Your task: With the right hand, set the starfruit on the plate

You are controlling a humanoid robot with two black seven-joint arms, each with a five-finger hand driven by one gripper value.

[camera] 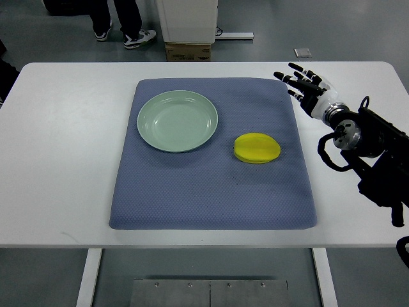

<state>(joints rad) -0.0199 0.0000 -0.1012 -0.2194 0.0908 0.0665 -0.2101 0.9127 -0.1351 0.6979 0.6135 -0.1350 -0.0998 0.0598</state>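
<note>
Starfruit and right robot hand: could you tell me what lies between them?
Nothing but bare blue mat separates starfruit from right robot hand, per the top view.

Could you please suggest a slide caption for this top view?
Right robot hand open above the table's right edge, starfruit on the blue mat beside an empty green plate.

Yellow starfruit, pale green plate

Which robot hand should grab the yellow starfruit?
The right robot hand. It is open and sits just off the mat's right edge, on the same side as the starfruit. No left hand shows at all.
</note>
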